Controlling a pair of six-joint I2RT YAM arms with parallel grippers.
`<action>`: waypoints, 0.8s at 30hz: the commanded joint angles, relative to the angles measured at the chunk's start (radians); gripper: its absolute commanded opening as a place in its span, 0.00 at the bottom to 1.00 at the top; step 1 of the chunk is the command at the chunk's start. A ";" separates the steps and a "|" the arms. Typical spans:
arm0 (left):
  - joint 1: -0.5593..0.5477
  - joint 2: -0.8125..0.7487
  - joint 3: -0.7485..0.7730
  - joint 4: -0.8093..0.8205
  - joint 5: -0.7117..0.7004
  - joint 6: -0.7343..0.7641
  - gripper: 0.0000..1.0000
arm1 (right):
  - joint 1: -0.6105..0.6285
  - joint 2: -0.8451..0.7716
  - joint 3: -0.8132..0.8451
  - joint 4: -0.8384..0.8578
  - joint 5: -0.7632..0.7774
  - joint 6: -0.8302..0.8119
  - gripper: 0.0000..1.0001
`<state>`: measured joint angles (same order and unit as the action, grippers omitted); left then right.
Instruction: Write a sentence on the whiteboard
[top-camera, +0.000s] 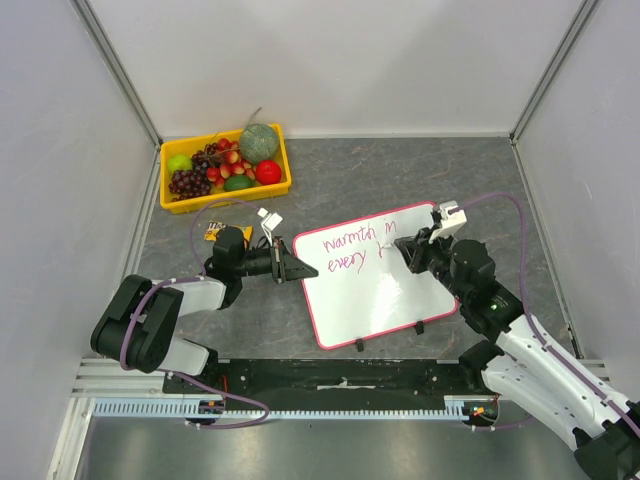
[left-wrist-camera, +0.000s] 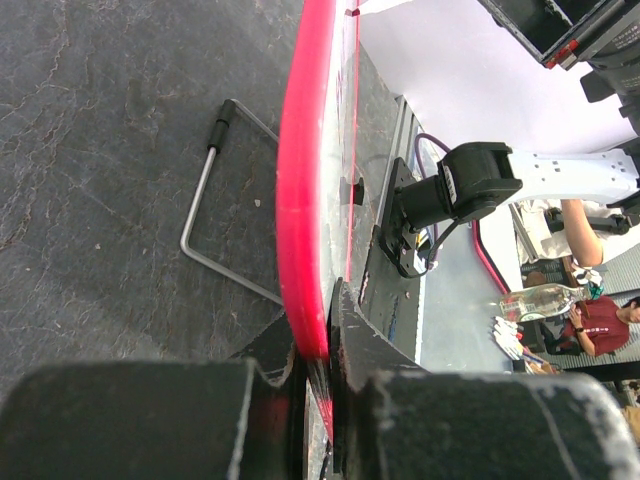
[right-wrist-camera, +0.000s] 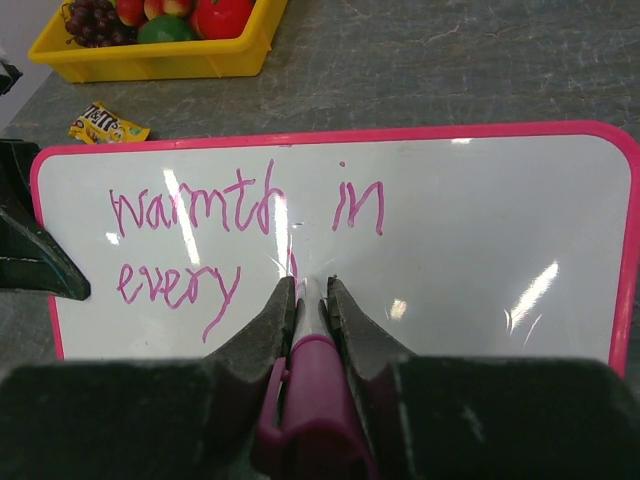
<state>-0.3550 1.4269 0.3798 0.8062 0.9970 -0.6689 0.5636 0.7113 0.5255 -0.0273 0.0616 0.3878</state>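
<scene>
Gripping the whiteboard by its left pink rim, the L gripper is pinched narrow on that edge. In the L wrist view the rim runs straight btwn its 2 fingers, w/ a wire leg under the board on the grey worktop.

The board lies centre-right on the worktop, nearer the near edge, turned a bit askew.

The R gripper is closed around a magenta marker, tip down at the board just right of "every".

The sentence is in 2 lines so far: "warmth in" above, "every" below, plus 1 short stroke by the tip.

A yellow fruit tray sits at the far-left corner of the worktop, w/ grapes and a green melon. A yellow candy packet lies btwn tray and board, near the L arm.
</scene>
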 joint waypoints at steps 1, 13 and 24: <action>-0.018 0.027 -0.018 -0.041 -0.023 0.219 0.02 | -0.002 -0.021 0.005 -0.034 0.055 -0.030 0.00; -0.016 0.027 -0.018 -0.041 -0.021 0.219 0.02 | -0.005 -0.055 -0.039 -0.083 0.020 -0.010 0.00; -0.018 0.029 -0.016 -0.041 -0.023 0.219 0.02 | -0.007 -0.084 -0.041 -0.106 0.001 0.002 0.00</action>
<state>-0.3550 1.4269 0.3798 0.8070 0.9981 -0.6689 0.5629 0.6228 0.4847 -0.0990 0.0711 0.3931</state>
